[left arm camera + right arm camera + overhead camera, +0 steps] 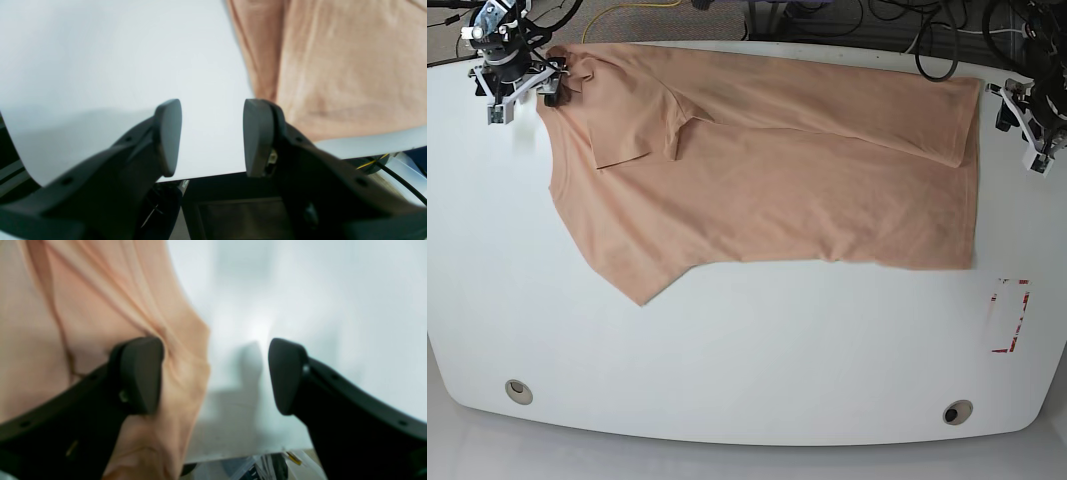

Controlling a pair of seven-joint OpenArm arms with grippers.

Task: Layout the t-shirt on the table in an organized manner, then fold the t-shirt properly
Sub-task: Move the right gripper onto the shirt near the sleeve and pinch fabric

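A: Two grommet holes, one at lower left [518, 391] and one at lower right [958, 412], mark the near edge of the table [747, 350]. The lower half of the base view is bare white tabletop, with a red dashed rectangle mark [1010, 316] at right.

B: Where is the t-shirt relative to that?

A: The t-shirt [767, 160] lies spread across the upper half of the base view, reaching almost to the far edge. Its right border stops just short of the table's right side; a sleeve point hangs toward lower left.

B: Jaw positions?

A: The left gripper [211, 136] stands at upper right of the base view, jaws apart, nothing between them. In the left wrist view the shirt lies just beside one finger, over bare table near the rim. The right gripper [215, 376] stands at upper left of the base view, jaws wide apart. In the right wrist view the fabric edge lies between the jaws; contact cannot be told.

B: Fabric condition?

A: Peach, mostly flat, with a folded sleeve and long diagonal creases.
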